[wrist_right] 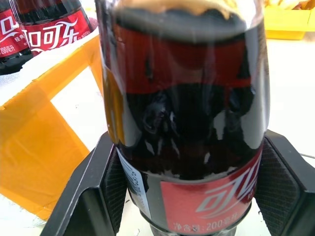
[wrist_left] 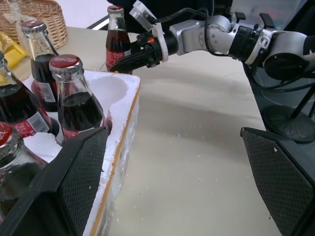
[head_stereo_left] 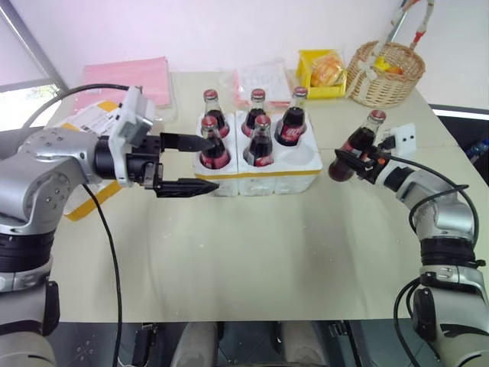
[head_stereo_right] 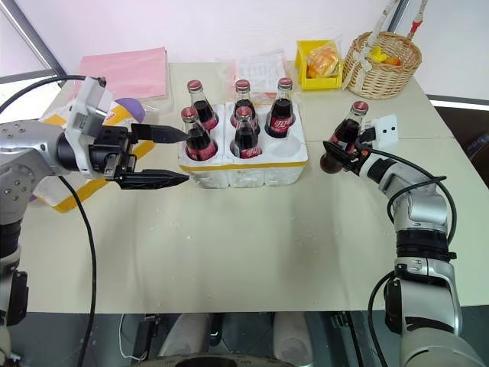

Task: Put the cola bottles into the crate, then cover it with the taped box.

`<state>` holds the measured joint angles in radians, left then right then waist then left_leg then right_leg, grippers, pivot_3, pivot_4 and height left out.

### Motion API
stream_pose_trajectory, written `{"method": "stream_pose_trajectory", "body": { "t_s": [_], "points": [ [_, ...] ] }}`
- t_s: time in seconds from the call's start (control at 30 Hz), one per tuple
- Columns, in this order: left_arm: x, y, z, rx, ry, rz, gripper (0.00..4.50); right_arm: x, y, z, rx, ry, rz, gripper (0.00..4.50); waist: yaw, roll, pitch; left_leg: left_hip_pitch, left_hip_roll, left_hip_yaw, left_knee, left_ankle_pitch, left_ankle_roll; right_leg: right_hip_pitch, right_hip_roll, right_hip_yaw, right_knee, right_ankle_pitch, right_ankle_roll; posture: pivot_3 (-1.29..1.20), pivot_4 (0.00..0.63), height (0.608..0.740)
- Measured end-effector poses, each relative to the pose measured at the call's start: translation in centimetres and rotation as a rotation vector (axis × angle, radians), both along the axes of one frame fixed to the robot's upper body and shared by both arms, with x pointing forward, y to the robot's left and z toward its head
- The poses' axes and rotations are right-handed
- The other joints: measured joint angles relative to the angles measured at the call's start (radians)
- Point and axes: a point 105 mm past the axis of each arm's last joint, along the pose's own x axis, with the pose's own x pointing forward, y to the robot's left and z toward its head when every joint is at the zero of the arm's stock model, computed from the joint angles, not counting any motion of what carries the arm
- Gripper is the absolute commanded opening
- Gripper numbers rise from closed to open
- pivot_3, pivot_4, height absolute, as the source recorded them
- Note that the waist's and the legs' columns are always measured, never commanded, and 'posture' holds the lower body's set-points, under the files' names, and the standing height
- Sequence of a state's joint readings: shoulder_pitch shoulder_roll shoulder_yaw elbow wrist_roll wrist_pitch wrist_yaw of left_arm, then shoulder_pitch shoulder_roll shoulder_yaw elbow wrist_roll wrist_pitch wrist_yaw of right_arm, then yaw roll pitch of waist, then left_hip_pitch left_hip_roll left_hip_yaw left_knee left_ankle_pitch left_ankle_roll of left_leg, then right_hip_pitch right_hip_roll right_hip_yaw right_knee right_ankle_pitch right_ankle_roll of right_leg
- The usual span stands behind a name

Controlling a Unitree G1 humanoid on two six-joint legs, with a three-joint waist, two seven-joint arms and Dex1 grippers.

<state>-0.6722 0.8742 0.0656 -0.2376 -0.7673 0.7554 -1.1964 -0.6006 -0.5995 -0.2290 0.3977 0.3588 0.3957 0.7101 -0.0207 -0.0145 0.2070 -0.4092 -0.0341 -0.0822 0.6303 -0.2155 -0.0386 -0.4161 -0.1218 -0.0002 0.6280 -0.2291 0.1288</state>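
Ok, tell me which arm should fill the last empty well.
Right. The right gripper is shut on the sixth cola bottle, close beside the crate and its empty well. The left gripper is open, holding nothing.

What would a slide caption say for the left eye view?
Right gripper shut on the last cola bottle beside the crate holding five.

Our left hand (head_stereo_left: 188, 163) is held level, pointing across toward our right side, its two black fingers (head_stereo_left: 183, 142) spread wide with nothing between them. Our right arm reaches forward with the elbow bent, and our right hand (head_stereo_left: 348, 162) has its fingers closed on a cola bottle (head_stereo_left: 357, 148) (gripped low on its body).
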Motion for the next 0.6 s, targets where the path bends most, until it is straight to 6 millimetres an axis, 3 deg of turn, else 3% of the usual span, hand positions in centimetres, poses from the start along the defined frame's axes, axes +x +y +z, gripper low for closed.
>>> {"method": "stream_pose_trajectory", "body": {
  "t_s": [0.13, 0.23, 0.37, 0.5, 0.6],
  "points": [
    [0.0, 0.0, 0.0, 0.000, -0.001, 0.001, 4.50, -0.3, -0.1, 0.4, -0.015, 0.007, 0.015, 2.76, 0.001, 0.001, 0.000, 0.000, 0.000, 0.000, 0.000, 0.000, 0.000, 0.000, 0.000, 0.000, 0.000, 0.000, 0.000, 0.00, 0.150, 0.738],
    [0.0, 0.0, -0.1, -0.001, 0.002, 0.003, 4.50, -0.4, -0.5, 2.0, -0.038, -0.012, 0.035, 2.76, -0.001, 0.002, 0.001, 0.000, 0.000, 0.000, 0.000, 0.000, 0.000, -0.001, 0.000, 0.000, 0.000, 0.000, 0.000, 0.00, 0.150, 0.738],
    [0.0, 0.1, -0.2, -0.001, 0.006, 0.005, 4.50, -0.7, 0.6, 6.4, -0.026, -0.099, 0.124, 2.76, -0.007, 0.003, 0.002, -0.001, 0.000, 0.000, -0.001, 0.000, 0.000, -0.002, 0.000, 0.000, 0.001, 0.000, 0.000, 0.00, 0.150, 0.738],
    [0.0, 0.2, -0.2, -0.001, 0.006, 0.008, 4.50, -2.0, 4.1, 11.6, 0.042, -0.203, 0.319, 2.76, -0.020, 0.003, 0.002, -0.001, 0.000, 0.000, -0.001, 0.000, 0.000, -0.002, 0.000, 0.000, 0.001, 0.000, 0.000, 0.00, 0.150, 0.738],
    [0.1, 0.2, -0.2, -0.001, 0.004, 0.010, 4.50, -2.8, 6.2, 14.1, 0.077, -0.265, 0.417, 2.76, -0.022, 0.003, 0.002, -0.001, 0.000, 0.000, -0.001, 0.000, 0.000, -0.002, 0.000, 0.000, 0.001, 0.000, 0.000, 0.00, 0.150, 0.738]
  ]
}}
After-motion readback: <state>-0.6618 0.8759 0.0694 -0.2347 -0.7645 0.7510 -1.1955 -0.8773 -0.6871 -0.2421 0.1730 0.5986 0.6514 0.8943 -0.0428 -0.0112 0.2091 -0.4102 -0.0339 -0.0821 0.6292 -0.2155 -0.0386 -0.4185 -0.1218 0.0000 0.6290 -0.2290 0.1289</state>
